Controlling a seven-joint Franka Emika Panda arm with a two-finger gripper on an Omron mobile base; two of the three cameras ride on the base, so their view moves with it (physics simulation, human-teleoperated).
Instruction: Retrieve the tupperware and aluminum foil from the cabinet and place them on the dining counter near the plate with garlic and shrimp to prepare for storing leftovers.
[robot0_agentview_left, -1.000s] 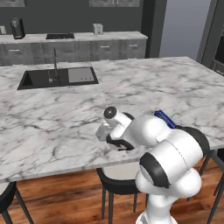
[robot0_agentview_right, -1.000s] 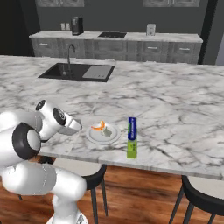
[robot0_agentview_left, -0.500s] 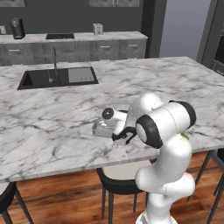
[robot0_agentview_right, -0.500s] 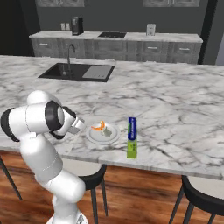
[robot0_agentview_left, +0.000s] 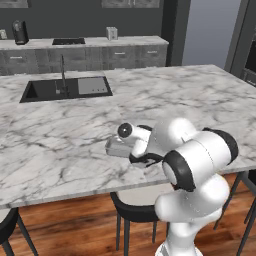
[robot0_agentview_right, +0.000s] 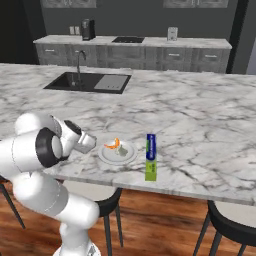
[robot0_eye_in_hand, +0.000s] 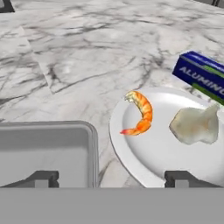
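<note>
the dining counter (robot0_agentview_right: 200, 120) bears everything now — plate with garlic and shrimp (robot0_eye_in_hand: 144, 164), aluminum foil (robot0_agentview_right: 150, 156) just beside it, tupperware (robot0_eye_in_hand: 46, 153) on its other side. gripper (robot0_eye_in_hand: 111, 179) spread wide, grasping nothing — only the tupperware looks delivered.

On the dining counter (robot0_agentview_right: 210, 120), tupperware (robot0_eye_in_hand: 46, 153), plate (robot0_eye_in_hand: 157, 162), foil box (robot0_eye_in_hand: 201, 76) side by side.

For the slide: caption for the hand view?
Open end effector over tupperware beside the plate with shrimp and garlic.
</note>
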